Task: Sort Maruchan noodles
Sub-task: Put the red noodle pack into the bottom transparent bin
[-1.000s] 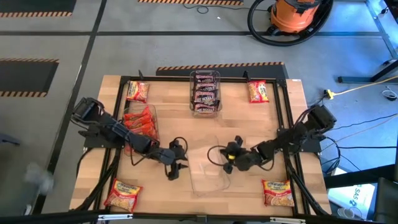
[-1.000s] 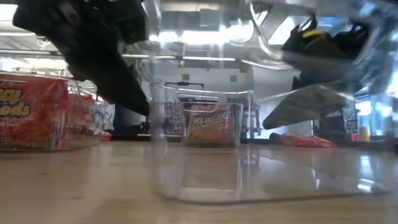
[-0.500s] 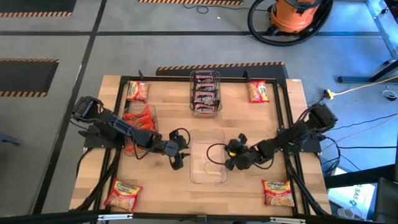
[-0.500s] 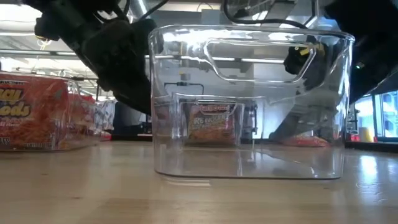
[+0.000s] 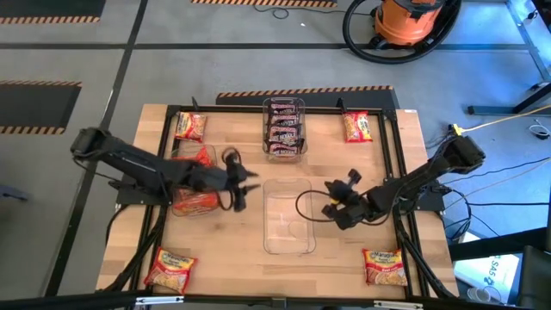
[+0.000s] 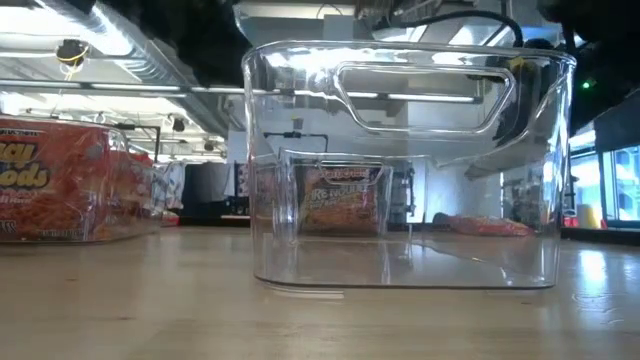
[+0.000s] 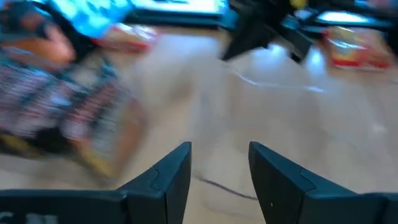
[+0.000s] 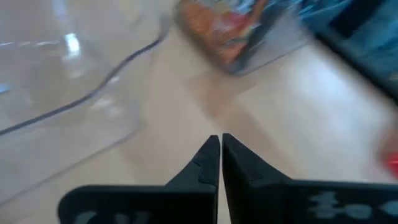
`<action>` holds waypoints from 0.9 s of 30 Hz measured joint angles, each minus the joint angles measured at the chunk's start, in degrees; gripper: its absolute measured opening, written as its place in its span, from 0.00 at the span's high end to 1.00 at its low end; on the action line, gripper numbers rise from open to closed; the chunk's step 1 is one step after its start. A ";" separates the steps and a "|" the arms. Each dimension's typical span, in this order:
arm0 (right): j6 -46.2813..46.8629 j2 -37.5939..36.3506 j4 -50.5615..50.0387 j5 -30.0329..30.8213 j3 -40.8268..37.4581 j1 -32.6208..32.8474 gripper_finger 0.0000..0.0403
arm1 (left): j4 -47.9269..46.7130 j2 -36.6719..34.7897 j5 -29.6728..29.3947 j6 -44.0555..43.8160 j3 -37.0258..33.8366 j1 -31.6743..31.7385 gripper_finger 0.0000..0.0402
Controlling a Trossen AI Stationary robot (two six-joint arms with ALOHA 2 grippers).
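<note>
An empty clear bin point(image 5: 288, 215) stands upright on the table's middle; it also shows in the low view point(image 6: 400, 170). A clear bin of dark brown packets point(image 5: 284, 129) stands at the far middle. A clear bin of orange-red packets point(image 5: 194, 181) stands at the left. Red-and-yellow packets lie flat near the corners: point(image 5: 189, 127), point(image 5: 357, 127), point(image 5: 170, 269), point(image 5: 385, 265). My left gripper point(image 5: 245, 179) is open and empty point(image 7: 217, 168), between the orange bin and the empty bin. My right gripper point(image 5: 334, 209) is shut and empty point(image 8: 220, 155), just right of the empty bin.
A black frame point(image 5: 392, 164) runs round the wooden table top. Bare wood lies between the bins and along the near edge. Cables loop from both wrists above the table.
The empty clear bin, tipped and off the table a second ago, has come down and stands flat on its base. My left gripper has drawn back toward the far edge and risen. My right gripper has drawn back toward the table's right edge.
</note>
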 joint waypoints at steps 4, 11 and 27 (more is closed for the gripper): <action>0.09 -0.01 -3.28 6.43 -0.04 -1.17 1.00 | 0.45 -3.40 -1.36 4.55 0.00 5.24 0.60; -1.53 0.17 -3.44 9.05 -4.45 -9.72 1.00 | -0.26 -3.46 1.60 6.01 0.00 18.86 0.51; -23.93 0.17 20.80 -17.69 -9.66 -25.93 1.00 | -37.61 -3.21 2.06 -5.70 16.22 52.83 0.26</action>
